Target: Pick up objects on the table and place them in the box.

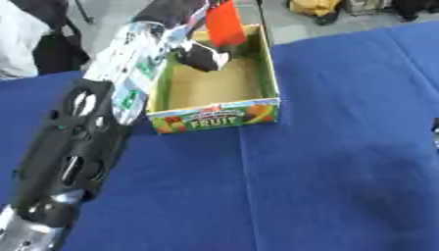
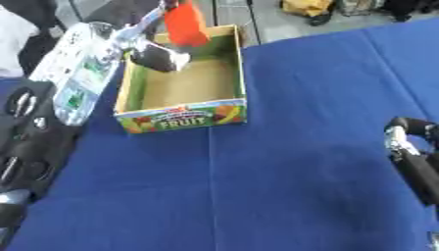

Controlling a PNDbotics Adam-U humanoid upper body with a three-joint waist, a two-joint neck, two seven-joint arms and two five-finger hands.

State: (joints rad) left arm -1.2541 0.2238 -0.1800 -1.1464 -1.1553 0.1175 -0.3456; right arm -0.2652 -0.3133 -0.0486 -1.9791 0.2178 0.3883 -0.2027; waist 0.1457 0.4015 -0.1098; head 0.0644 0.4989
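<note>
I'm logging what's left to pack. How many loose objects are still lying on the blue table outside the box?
0. The blue table shows none outside the box. The one red object is held by the left hand above the box. The left arm may hide some.

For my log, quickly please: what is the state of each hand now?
Left hand: shut on the red object, above the box.
Right hand: at the right edge; open or shut cannot be told.

Black slotted left arm (image 1: 73,147) (silver joints), black-and-silver right hand (image 2: 410,147)
</note>
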